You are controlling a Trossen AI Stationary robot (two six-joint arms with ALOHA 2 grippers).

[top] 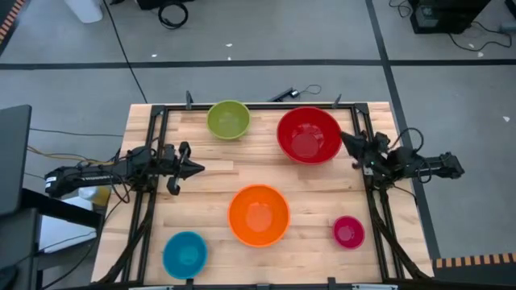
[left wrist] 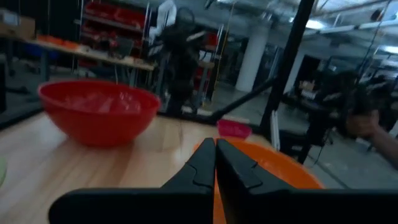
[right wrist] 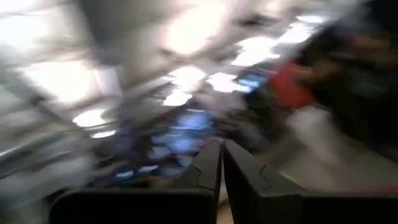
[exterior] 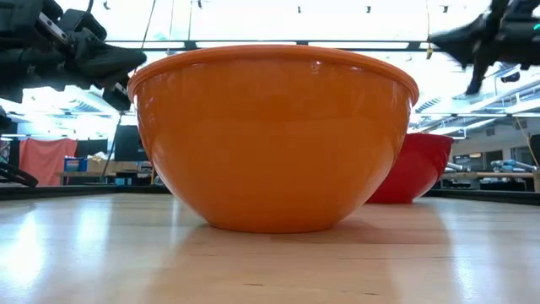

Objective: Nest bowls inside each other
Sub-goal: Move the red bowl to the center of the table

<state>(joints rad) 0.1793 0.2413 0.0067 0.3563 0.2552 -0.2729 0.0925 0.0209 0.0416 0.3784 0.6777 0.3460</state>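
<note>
I've nested nothing yet: left hand (top: 197,169) at the table's left side and right hand (top: 345,140) beside the red bowl (top: 309,134), fingers together, empty. Next, I open over a smaller bowl.

My two arms are dark, near black, built of slim jointed segments with thin black cables looped along them. The left gripper (top: 196,168) ends in two tapering black fingers (left wrist: 205,167), angular and wedge-shaped, meeting in a fine point. The right gripper (top: 345,138) has the same pointed black fingers (right wrist: 208,168), with cable loops bunched behind its wrist.
</note>
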